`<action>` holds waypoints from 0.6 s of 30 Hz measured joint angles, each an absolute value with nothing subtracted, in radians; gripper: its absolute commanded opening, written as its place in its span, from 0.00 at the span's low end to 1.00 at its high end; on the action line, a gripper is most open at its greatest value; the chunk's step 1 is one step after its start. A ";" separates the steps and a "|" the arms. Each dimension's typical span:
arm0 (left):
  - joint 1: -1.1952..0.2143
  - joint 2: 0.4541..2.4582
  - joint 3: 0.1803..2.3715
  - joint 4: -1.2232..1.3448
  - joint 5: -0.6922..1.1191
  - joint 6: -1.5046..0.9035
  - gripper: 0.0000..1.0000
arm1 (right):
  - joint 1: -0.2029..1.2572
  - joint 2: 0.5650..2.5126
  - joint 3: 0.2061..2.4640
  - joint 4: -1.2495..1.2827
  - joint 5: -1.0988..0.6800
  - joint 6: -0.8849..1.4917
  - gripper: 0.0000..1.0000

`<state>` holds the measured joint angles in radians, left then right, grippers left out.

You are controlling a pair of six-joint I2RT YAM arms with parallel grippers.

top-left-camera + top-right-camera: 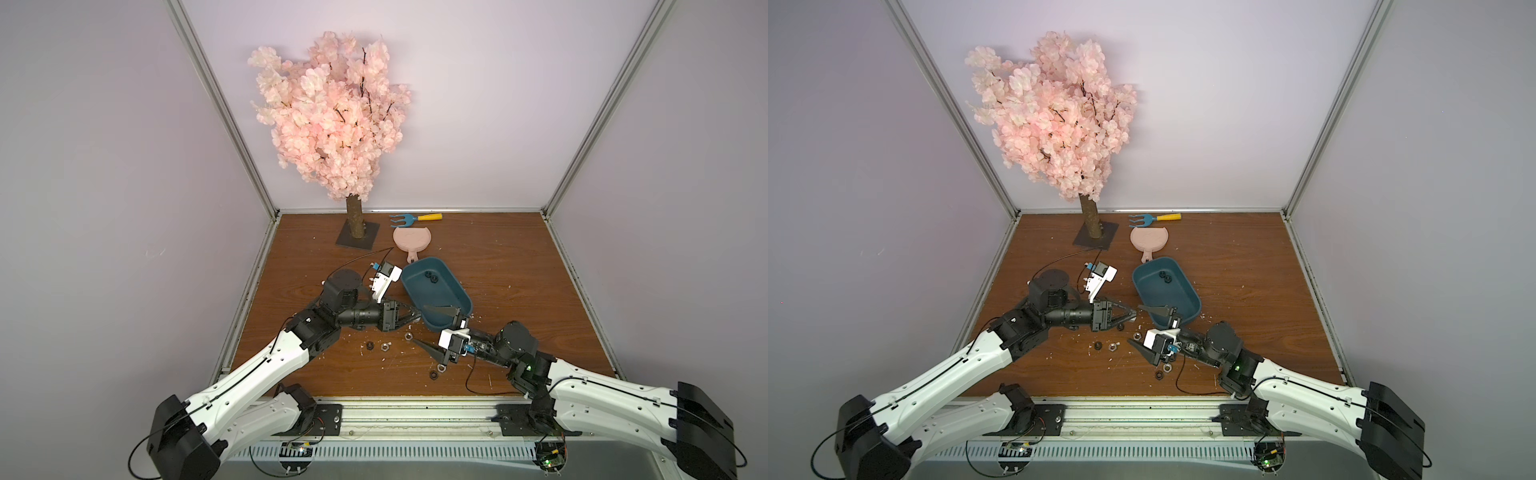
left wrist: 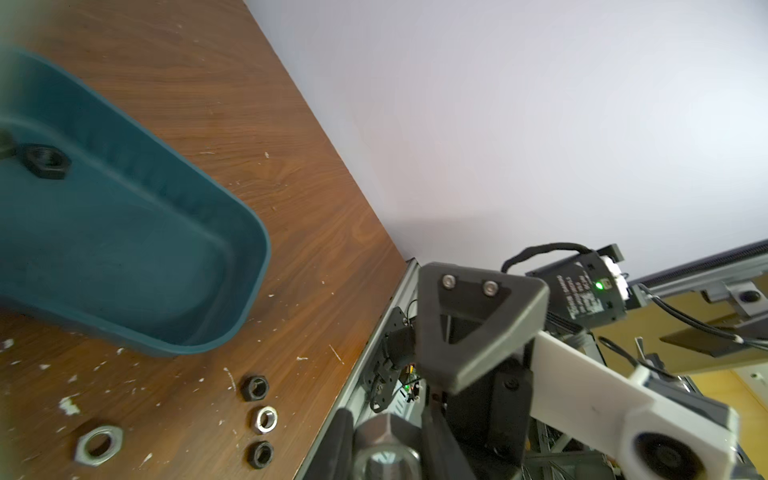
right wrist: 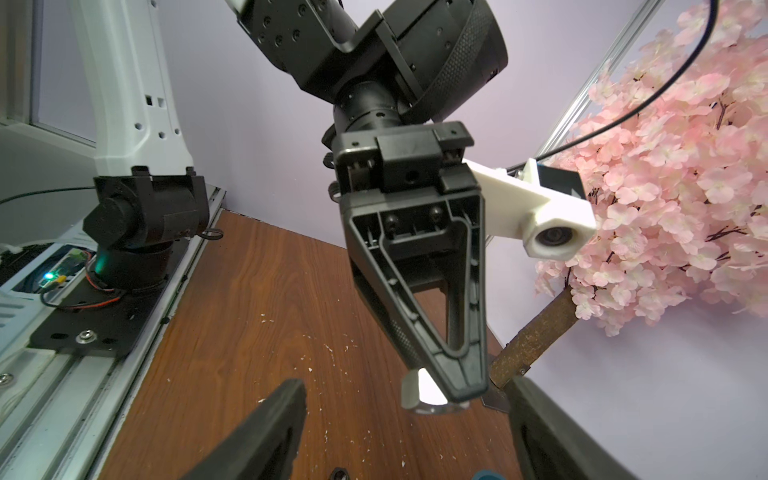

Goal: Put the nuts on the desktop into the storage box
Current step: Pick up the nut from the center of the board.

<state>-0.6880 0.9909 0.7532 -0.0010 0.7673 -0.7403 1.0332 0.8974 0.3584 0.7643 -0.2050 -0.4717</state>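
Note:
The teal storage box (image 1: 463,293) (image 1: 1194,297) (image 2: 257,249) lies on the brown desktop (image 1: 519,291) with two black nuts (image 1: 431,276) inside. My left gripper (image 1: 417,319) (image 2: 388,453) is shut on a silver nut (image 3: 415,392) (image 2: 386,457) just off the box's near left corner. My right gripper (image 1: 418,323) (image 3: 405,415) is open, its fingers (image 3: 266,436) wide on either side of the left gripper's tip. Loose nuts lie on the desktop: black (image 1: 369,344), silver (image 1: 385,346), silver (image 1: 408,335), and a silver and two black ones (image 1: 437,371) under the right wrist.
A pink blossom tree (image 1: 332,112) stands on a dark square base (image 1: 357,239) at the back. A pink dustpan (image 1: 411,241) and a blue rake with a yellow handle (image 1: 413,218) lie behind the box. White flecks dot the board. A metal rail (image 1: 415,419) runs along the front.

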 measured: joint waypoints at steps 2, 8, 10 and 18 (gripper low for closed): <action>-0.690 0.991 0.750 0.011 0.783 -0.740 0.27 | 1.033 0.897 0.358 0.768 -0.198 -0.470 0.75; -0.692 0.991 0.740 0.036 0.804 -0.740 0.27 | 1.033 0.897 0.358 0.775 -0.181 -0.460 0.65; -0.693 0.991 0.735 0.044 0.808 -0.743 0.27 | 1.033 0.897 0.358 0.775 -0.181 -0.458 0.62; -0.694 0.991 0.730 0.071 0.825 -0.752 0.26 | 1.033 0.899 0.359 0.770 -0.187 -0.456 0.41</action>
<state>-0.6937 0.9909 0.7300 0.0711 0.8249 -0.7517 1.0328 0.8989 0.3588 0.7696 -0.1875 -0.4557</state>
